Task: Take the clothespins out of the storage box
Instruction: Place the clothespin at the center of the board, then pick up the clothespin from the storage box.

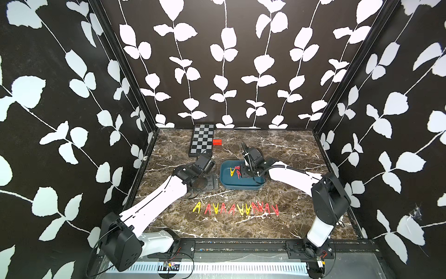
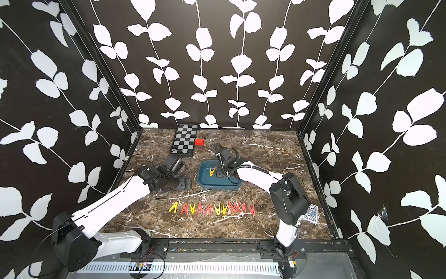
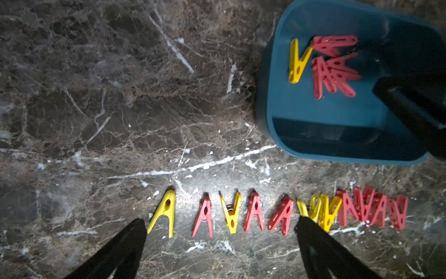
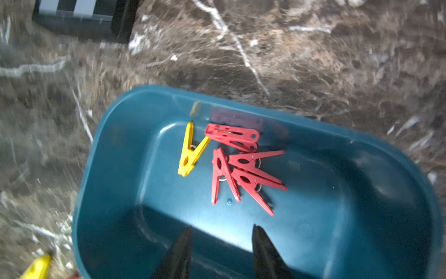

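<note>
The marble table [image 1: 277, 154] is carrying everything. The storage box [image 1: 241, 188] is sitting near its middle, a spot that both arms can probably reach. The checkered board [image 1: 202, 139] is lying against the far edge, toward the left corner, well apart from the work.

The right tool [image 4: 222, 228] is hanging over the inside of the box. Its jaws are standing partly apart with nothing between them, and it is pointing at the heap there, which I judge to be the line-up for a pick. The left tool [image 3: 220, 219] is hovering over the table beside the box's left wall, jaws spread wide and gripping nothing.

Along the near edge a row of clothespins [image 1: 235, 209] is lying flat, red and yellow mixed. They are spaced out at the left end and crowding, some overlapping, toward the right. Lining them up there is probably keeping the finished ones apart from those yet to come out.

Inside the box, a yellow clothespin [image 4: 190, 149] is touching one of four red clothespins [image 4: 251, 169]. Three of the red ones are overlapping in a tangle, so grasping just one is looking awkward. The task is looking well past halfway.

The small red block [image 1: 217, 141] is sitting just beside the board.
</note>
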Action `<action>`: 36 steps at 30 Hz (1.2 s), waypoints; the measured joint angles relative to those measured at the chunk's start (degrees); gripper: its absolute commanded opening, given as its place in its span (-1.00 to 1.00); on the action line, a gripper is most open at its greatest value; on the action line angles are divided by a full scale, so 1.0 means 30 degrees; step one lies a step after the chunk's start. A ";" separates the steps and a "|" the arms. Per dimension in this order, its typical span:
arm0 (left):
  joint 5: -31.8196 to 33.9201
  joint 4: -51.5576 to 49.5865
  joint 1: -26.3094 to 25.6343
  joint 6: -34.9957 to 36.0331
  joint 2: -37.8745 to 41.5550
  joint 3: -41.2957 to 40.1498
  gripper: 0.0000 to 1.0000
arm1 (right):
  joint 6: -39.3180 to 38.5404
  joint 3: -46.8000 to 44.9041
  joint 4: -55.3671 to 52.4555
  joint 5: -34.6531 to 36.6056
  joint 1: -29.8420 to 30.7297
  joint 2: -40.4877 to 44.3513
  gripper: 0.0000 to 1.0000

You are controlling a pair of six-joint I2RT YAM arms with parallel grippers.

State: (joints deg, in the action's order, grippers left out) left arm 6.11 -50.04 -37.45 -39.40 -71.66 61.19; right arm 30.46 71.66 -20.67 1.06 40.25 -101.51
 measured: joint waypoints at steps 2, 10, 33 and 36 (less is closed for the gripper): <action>0.0000 0.0233 0.0000 0.0066 -0.0306 0.0401 0.97 | -0.0321 0.0219 -0.0160 -0.0044 -0.0080 -0.0313 -0.52; 0.0000 0.0408 0.0000 0.0379 -0.1413 0.1231 0.97 | -0.1064 0.0940 -0.0583 -0.0634 -0.0051 -0.2004 -0.47; -0.0044 0.0437 0.0146 0.0874 -0.1814 0.1800 0.98 | -0.1158 0.3599 -0.1800 -0.0969 0.0211 -0.5180 -0.46; -0.0087 0.0437 0.0153 0.0882 -0.1814 0.1800 0.98 | -0.1173 0.3810 -0.1894 -0.0940 0.0211 -0.5588 -0.55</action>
State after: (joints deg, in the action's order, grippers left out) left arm 5.85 -48.73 -36.99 -36.75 -77.10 66.59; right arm 26.94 83.09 -26.35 -1.76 40.88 -118.28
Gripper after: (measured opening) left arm 0.989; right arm 0.249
